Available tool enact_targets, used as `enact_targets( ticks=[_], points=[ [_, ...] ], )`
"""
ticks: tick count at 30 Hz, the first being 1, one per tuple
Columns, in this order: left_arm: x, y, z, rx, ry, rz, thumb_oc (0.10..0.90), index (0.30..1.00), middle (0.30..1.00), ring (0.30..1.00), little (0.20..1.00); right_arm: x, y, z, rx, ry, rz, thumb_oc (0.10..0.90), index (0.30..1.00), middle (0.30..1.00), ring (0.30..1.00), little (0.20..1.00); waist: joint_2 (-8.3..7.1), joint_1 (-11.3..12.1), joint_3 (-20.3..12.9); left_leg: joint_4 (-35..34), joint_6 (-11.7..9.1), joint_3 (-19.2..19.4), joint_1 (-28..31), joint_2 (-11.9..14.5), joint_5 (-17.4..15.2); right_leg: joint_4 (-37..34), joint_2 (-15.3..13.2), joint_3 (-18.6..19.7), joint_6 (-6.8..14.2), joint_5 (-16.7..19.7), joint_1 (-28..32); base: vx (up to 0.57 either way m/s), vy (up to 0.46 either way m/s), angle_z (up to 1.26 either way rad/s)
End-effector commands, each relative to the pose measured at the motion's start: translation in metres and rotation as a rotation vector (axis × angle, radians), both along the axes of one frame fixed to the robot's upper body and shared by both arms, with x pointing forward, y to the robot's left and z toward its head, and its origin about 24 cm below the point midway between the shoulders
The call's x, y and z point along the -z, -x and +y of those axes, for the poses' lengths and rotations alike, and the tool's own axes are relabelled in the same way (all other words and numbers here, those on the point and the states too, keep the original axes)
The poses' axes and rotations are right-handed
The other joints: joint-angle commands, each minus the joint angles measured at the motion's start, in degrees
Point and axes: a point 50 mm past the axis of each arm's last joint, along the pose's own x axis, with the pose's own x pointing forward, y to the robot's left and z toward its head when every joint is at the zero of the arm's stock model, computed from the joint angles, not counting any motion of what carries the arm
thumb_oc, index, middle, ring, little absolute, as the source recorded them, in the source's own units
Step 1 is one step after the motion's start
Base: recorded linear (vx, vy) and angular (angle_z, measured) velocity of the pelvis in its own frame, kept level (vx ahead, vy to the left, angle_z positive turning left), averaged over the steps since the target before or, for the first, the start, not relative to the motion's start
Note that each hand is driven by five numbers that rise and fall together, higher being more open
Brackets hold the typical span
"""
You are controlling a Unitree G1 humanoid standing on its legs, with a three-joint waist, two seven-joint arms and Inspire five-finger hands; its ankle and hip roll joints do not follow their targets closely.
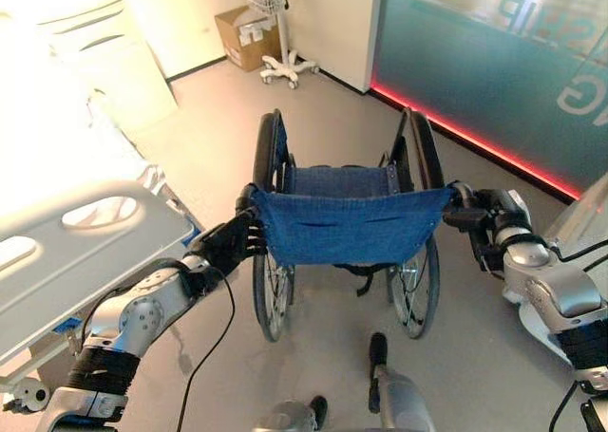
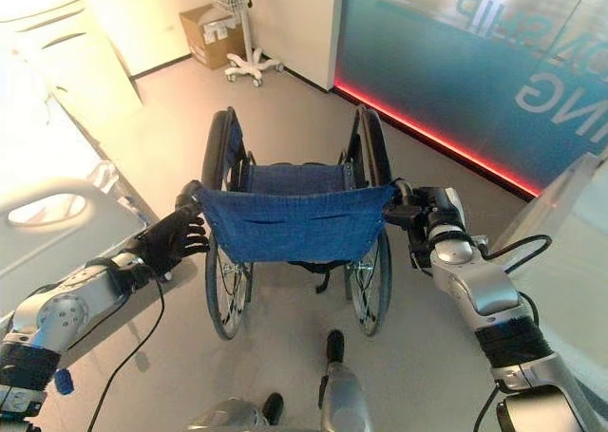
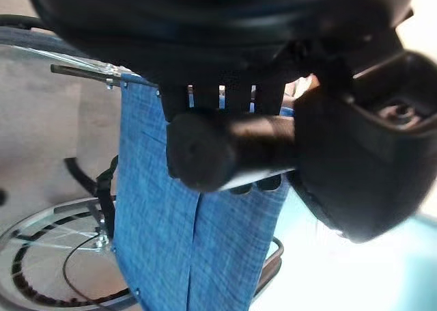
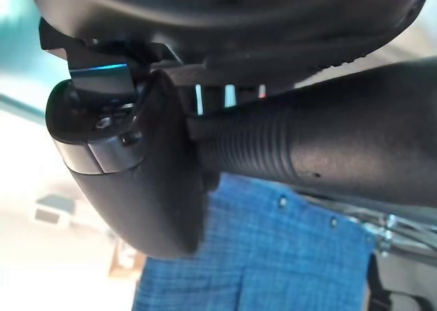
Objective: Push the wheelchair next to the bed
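Both arms are silver-grey metal with rounded joint housings and black ribbed cuffs near the elbows. The left robot hand (image 1: 231,245) is dark, almost black, with slim segmented fingers. The right robot hand (image 2: 421,211) is dark too, on a chunky black wrist block above a silver collar; its thumb casing carries small screws and a thin blue-lit strip.

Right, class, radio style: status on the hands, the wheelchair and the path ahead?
Left hand shut on left push handle, right hand shut on right push handle. Wheelchair upright, bed on its left. Floor ahead open; rolling stand far off.
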Motion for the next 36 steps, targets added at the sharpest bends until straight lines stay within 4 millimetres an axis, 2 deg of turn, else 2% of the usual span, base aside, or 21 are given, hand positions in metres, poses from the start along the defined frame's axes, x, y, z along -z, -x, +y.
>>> enact_targets(
  ticks=[1, 3, 4, 5, 6, 7, 9, 10, 12, 15, 17, 19, 22, 24, 28, 29, 30, 32, 33, 34, 36],
  points=[
    [-0.071, -0.011, 0.009, -0.035, -0.033, -0.349, 0.400, 0.300, 0.300, 0.300, 0.300, -0.078, -0.015, 0.030, -0.251, -0.002, -0.303, 0.400, 0.300, 0.300, 0.300, 0.300, -2.63, 0.9, -7.1, 6.3, -3.5, 9.4, 1.5, 2.3, -0.5, 0.1, 1.4, -0.7, -0.1, 8.3, -0.1, 0.44, -0.268, 0.81],
    [-0.069, -0.008, 0.008, -0.037, -0.021, -0.338, 0.400, 0.300, 0.300, 0.300, 0.300, -0.080, -0.017, 0.032, -0.264, 0.003, -0.281, 0.400, 0.300, 0.300, 0.300, 0.300, -2.12, 0.8, -8.4, 9.6, -6.2, 10.1, 2.7, 5.4, 6.4, 3.5, 3.1, -1.5, -1.5, 7.6, 0.5, 0.38, -0.235, 0.77],
    [-0.069, -0.006, 0.010, -0.047, -0.016, -0.333, 0.400, 0.300, 0.300, 0.300, 0.300, -0.081, -0.018, 0.035, -0.280, 0.012, -0.269, 0.400, 0.300, 0.300, 0.300, 0.300, -1.81, 0.9, -8.8, 15.2, -7.7, 11.1, 1.3, 7.1, 12.5, 3.5, 4.1, -2.6, -2.8, 6.8, 2.6, 0.35, -0.276, 0.84],
    [-0.070, -0.004, 0.010, -0.049, -0.005, -0.334, 0.400, 0.300, 0.300, 0.300, 0.300, -0.083, -0.019, 0.037, -0.293, 0.023, -0.266, 0.400, 0.300, 0.300, 0.300, 0.300, -2.46, 1.4, -8.7, 23.2, -8.8, 13.2, -2.0, 6.9, 16.7, 2.9, 4.4, -3.3, -4.2, 5.8, 5.1, 0.48, -0.405, 0.63],
    [-0.073, -0.002, 0.012, -0.052, 0.003, -0.338, 0.400, 0.300, 0.300, 0.300, 0.300, -0.087, -0.018, 0.038, -0.297, 0.030, -0.276, 0.400, 0.300, 0.300, 0.300, 0.300, -3.15, 2.4, -8.1, 33.2, -9.6, 14.8, -8.0, 4.3, 18.6, 2.2, 4.9, -3.8, -5.9, 4.2, 8.3, 0.29, -0.291, 0.13],
    [-0.073, -0.001, 0.012, -0.053, 0.004, -0.338, 0.400, 0.300, 0.300, 0.300, 0.300, -0.087, -0.018, 0.038, -0.297, 0.029, -0.276, 0.400, 0.300, 0.300, 0.300, 0.300, -2.87, 2.3, -8.2, 34.2, -9.6, 14.7, -8.6, 4.5, 18.2, 2.3, 5.2, -3.9, -5.9, 4.2, 8.1, 0.28, -0.243, -0.19],
    [-0.076, 0.001, 0.015, -0.065, -0.001, -0.352, 0.400, 0.300, 0.300, 0.300, 0.300, -0.094, -0.018, 0.038, -0.289, 0.027, -0.305, 0.400, 0.300, 0.300, 0.300, 0.300, -3.20, 4.0, -6.5, 38.8, -9.0, 17.1, -17.5, 1.7, 16.6, 2.2, 6.2, -4.7, -7.2, 2.9, 12.2, 0.29, -0.203, -0.04],
    [-0.076, 0.001, 0.016, -0.067, -0.003, -0.353, 0.400, 0.300, 0.300, 0.300, 0.300, -0.094, -0.018, 0.038, -0.289, 0.027, -0.307, 0.400, 0.300, 0.300, 0.300, 0.300, -3.07, 4.1, -6.3, 39.1, -8.9, 17.2, -17.9, 1.8, 16.2, 2.1, 6.4, -4.7, -7.2, 2.8, 12.5, 0.31, -0.172, 0.31],
    [-0.079, 0.003, 0.021, -0.077, -0.012, -0.363, 0.400, 0.300, 0.300, 0.300, 0.300, -0.099, -0.018, 0.040, -0.288, 0.029, -0.323, 0.400, 0.300, 0.300, 0.300, 0.300, -2.95, 5.3, -5.6, 33.0, -8.0, 18.0, -18.9, 1.6, 14.4, 2.4, 7.5, -4.6, -7.0, 2.1, 14.6, 0.26, -0.096, 0.20],
    [-0.082, 0.005, 0.030, -0.096, -0.025, -0.371, 0.400, 0.300, 0.300, 0.300, 0.300, -0.102, -0.023, 0.043, -0.287, 0.021, -0.333, 0.400, 0.300, 0.300, 0.300, 0.300, -2.37, 6.7, -5.5, 17.6, -7.3, 19.6, -17.8, 3.4, 16.1, 2.2, 9.6, -4.7, -7.2, -0.1, 17.3, 0.36, -0.062, -0.15],
    [-0.076, 0.004, 0.030, -0.102, -0.029, -0.366, 0.400, 0.300, 0.300, 0.300, 0.300, -0.097, -0.028, 0.044, -0.285, 0.014, -0.331, 0.400, 0.300, 0.300, 0.300, 0.300, -1.05, 7.6, -5.8, 5.5, -8.1, 20.2, -18.9, 5.1, 20.2, 2.2, 11.9, -5.6, -7.7, -2.0, 19.2, 0.45, 0.009, 0.00],
    [-0.065, 0.006, 0.026, -0.112, -0.033, -0.356, 0.400, 0.300, 0.300, 0.300, 0.300, -0.083, -0.030, 0.046, -0.289, 0.012, -0.320, 0.400, 0.300, 0.300, 0.300, 0.300, 0.01, 9.4, -6.0, -9.8, -9.4, 23.4, -21.5, 6.8, 26.6, 1.7, 14.4, -5.6, -8.6, -5.1, 24.1, 0.63, 0.012, 0.11],
    [-0.063, 0.008, 0.025, -0.117, -0.037, -0.360, 0.400, 0.300, 0.300, 0.300, 0.300, -0.076, -0.029, 0.043, -0.294, 0.018, -0.314, 0.400, 0.300, 0.300, 0.300, 0.300, 0.11, 10.3, -6.1, -14.0, -9.6, 25.0, -23.0, 7.0, 27.4, 2.4, 15.1, -5.3, -8.7, -7.6, 26.8, 0.46, -0.004, -0.05],
    [-0.069, 0.005, 0.028, -0.121, -0.045, -0.370, 0.400, 0.300, 0.300, 0.300, 0.300, -0.072, -0.029, 0.043, -0.306, 0.019, -0.318, 0.400, 0.300, 0.300, 0.300, 0.300, -0.12, 11.1, -7.1, -13.7, -8.3, 27.1, -22.7, 6.4, 24.9, 5.4, 14.8, -5.7, -8.2, -11.1, 27.9, 0.63, 0.003, -0.06],
    [-0.080, 0.000, 0.035, -0.136, -0.061, -0.382, 0.400, 0.300, 0.300, 0.300, 0.300, -0.069, -0.034, 0.053, -0.342, 0.021, -0.322, 0.400, 0.300, 0.300, 0.300, 0.300, -1.17, 13.1, -8.6, -9.5, -5.6, 24.9, -21.8, 4.3, 22.0, 13.1, 13.4, -6.0, -5.7, -11.3, 29.3, 0.48, 0.024, -0.33],
    [-0.083, -0.001, 0.035, -0.127, -0.070, -0.376, 0.400, 0.300, 0.300, 0.300, 0.300, -0.068, -0.034, 0.053, -0.348, 0.025, -0.323, 0.400, 0.300, 0.300, 0.300, 0.300, -2.18, 13.9, -9.2, -9.3, -4.2, 24.4, -21.0, 3.0, 21.4, 17.4, 12.5, -6.7, -3.6, -7.5, 29.0, 0.50, 0.100, -0.28],
    [-0.086, -0.005, 0.035, -0.104, -0.081, -0.369, 0.400, 0.300, 0.300, 0.300, 0.300, -0.068, -0.036, 0.055, -0.347, 0.034, -0.326, 0.400, 0.300, 0.300, 0.300, 0.300, -2.74, 14.1, -9.6, -8.5, -2.3, 23.1, -19.4, 1.6, 20.1, 29.6, 12.0, -6.7, 0.0, -0.2, 25.7, 0.46, 0.101, -0.23],
    [-0.090, -0.008, 0.034, -0.084, -0.088, -0.373, 0.400, 0.300, 0.300, 0.300, 0.300, -0.071, -0.038, 0.053, -0.343, 0.037, -0.329, 0.400, 0.300, 0.300, 0.300, 0.300, -2.23, 14.2, -10.1, -7.8, -1.4, 20.1, -18.3, 1.2, 19.3, 38.9, 13.8, -4.5, 2.2, 5.6, 22.1, 0.29, 0.052, 0.03],
    [-0.090, -0.008, 0.034, -0.084, -0.088, -0.373, 0.400, 0.300, 0.300, 0.300, 0.300, -0.071, -0.038, 0.053, -0.343, 0.037, -0.329, 0.400, 0.300, 0.300, 0.300, 0.300, -2.23, 14.2, -10.1, -7.8, -1.4, 20.1, -18.3, 1.2, 19.3, 38.9, 13.8, -4.5, 2.2, 5.6, 22.1, 0.40, 0.020, 0.45],
    [-0.097, -0.012, 0.034, -0.072, -0.080, -0.383, 0.400, 0.300, 0.300, 0.300, 0.300, -0.074, -0.042, 0.055, -0.340, 0.045, -0.328, 0.400, 0.300, 0.300, 0.300, 0.300, -2.12, 13.7, -10.3, -6.8, -0.8, 18.1, -17.2, 0.3, 18.1, 41.5, 14.6, -2.4, 2.2, 8.2, 18.1, 0.28, 0.008, 0.47],
    [-0.101, -0.015, 0.035, -0.061, -0.075, -0.391, 0.400, 0.300, 0.300, 0.300, 0.300, -0.074, -0.043, 0.057, -0.345, 0.062, -0.323, 0.400, 0.300, 0.300, 0.300, 0.300, -1.93, 12.9, -10.4, -5.6, -0.2, 16.7, -16.9, -0.8, 17.4, 37.4, 13.3, -2.6, 0.8, 5.8, 15.8, 0.41, 0.013, 0.47]
  ],
)
